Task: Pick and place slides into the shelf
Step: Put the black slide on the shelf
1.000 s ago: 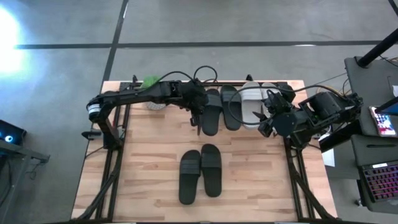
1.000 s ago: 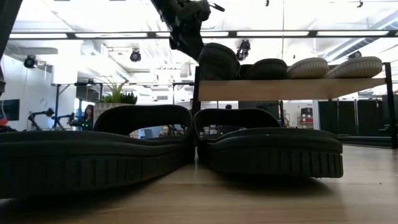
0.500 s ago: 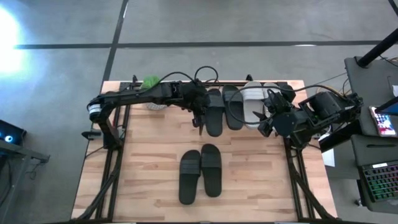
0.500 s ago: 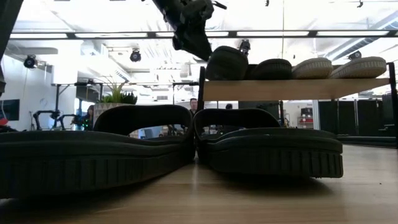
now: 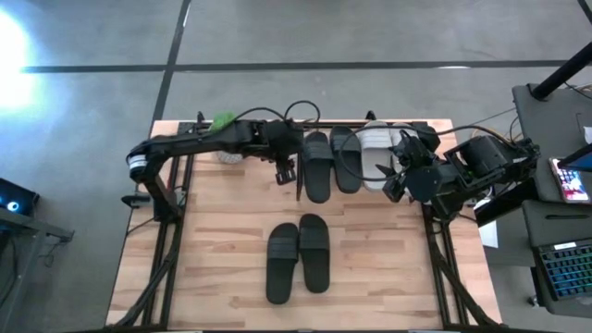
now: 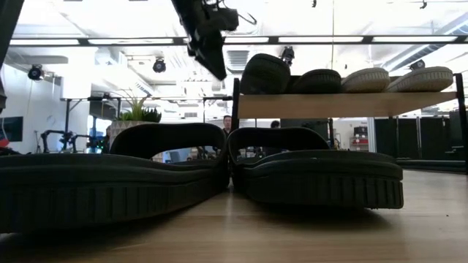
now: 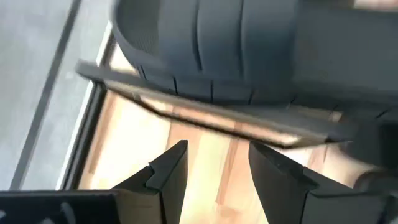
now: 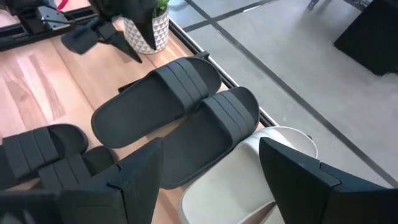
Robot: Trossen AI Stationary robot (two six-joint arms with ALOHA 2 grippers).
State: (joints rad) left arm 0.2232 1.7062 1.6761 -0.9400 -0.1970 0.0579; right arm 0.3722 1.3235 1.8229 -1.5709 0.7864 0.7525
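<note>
L gripper point(image 5: 286, 170) has pulled back left off the black slide point(image 5: 316, 166), fingers apart, empty, now hovering beside the shelf point(image 6: 344, 104). R gripper point(image 5: 392, 172) is waiting w/ fingers apart by grey slides point(image 5: 373, 148).

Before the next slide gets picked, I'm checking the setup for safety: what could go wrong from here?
1. The left hand, open, sits close beside the black slide on the shelf; swinging away could nudge it off.
2. That slide's end seems to overhang the shelf's edge in the high view, so it may tip.
3. The black pair on the table lies touching, so gripping one might drag the other.
</note>
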